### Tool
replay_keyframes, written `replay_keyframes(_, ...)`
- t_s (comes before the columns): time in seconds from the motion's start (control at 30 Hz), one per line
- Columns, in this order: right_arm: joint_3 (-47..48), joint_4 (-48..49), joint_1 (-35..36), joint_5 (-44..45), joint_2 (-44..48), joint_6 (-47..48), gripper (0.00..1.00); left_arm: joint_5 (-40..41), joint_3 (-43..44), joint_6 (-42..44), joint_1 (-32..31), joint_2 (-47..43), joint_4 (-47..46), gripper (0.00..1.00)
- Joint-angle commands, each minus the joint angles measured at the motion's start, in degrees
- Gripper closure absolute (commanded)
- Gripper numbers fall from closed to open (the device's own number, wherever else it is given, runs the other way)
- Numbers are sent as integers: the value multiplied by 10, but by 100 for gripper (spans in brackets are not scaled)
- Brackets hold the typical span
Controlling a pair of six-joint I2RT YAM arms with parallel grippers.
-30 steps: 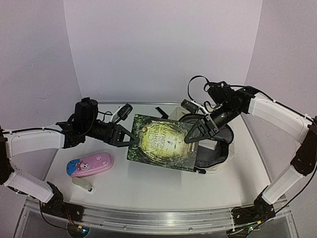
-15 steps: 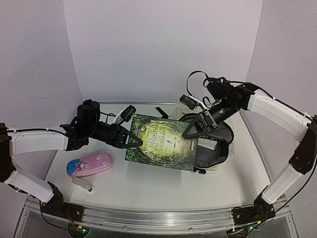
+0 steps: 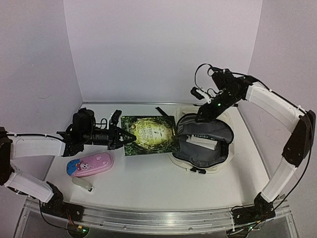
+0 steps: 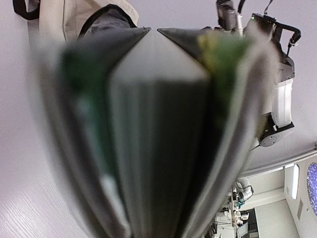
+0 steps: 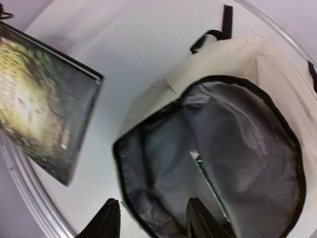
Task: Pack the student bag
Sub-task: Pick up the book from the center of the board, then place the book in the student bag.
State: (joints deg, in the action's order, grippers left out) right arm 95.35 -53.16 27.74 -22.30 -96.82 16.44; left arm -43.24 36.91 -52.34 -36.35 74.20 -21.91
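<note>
The student bag (image 3: 218,161) lies at the right, cream with a black zipper, its mouth open and the grey lining (image 5: 237,134) showing. A thin book (image 3: 200,143) lies inside it. My left gripper (image 3: 124,138) is shut on the left edge of a green hardcover book (image 3: 150,135), which lies nearly flat just left of the bag's rim. In the left wrist view the book (image 4: 158,139) fills the frame, blurred, and hides my jaws. My right gripper (image 3: 205,112) is open and empty above the bag's far rim. Its fingertips (image 5: 106,223) straddle the opening's edge.
A pink cartoon pencil case (image 3: 90,164) lies at the front left, with a small whitish object (image 3: 82,183) in front of it. The bag's black straps (image 5: 218,29) trail toward the back wall. The green book (image 5: 44,99) also shows in the right wrist view.
My right gripper has left the book's right edge and risen back over the bag's far rim. My left gripper has pulled the book left and lower, away from the bag's mouth.
</note>
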Motion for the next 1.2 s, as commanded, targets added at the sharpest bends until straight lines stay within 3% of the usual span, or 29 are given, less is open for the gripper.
replay_keyframes(0.0, -22, 8, 4, 198, -43, 91, 53, 30, 18, -13, -1, -42, -56, 100)
replay_keyframes(0.23, -75, 46, 4, 308, -75, 142, 47, 30, 9, -16, -2, -26, -70, 100)
replay_keyframes(0.4, -87, 72, 4, 353, -103, 162, 54, 28, 6, -15, -1, -24, -74, 100)
replay_keyframes(0.53, -88, 69, 7, 309, -121, 151, 71, 36, 1, -11, 0, -32, -68, 100)
replay_keyframes(0.6, -80, 62, 18, 284, -136, 135, 90, 40, -2, -11, 2, -34, -69, 100)
replay_keyframes(0.67, -61, 54, 36, 258, -151, 115, 100, 42, -5, -13, 4, -34, -70, 100)
replay_keyframes(0.97, 98, 26, 123, 85, -205, -22, 100, 91, -37, -32, 11, -79, -64, 100)
replay_keyframes(1.17, 162, 22, 122, 79, -216, -51, 100, 100, -54, -50, 12, -109, -34, 100)
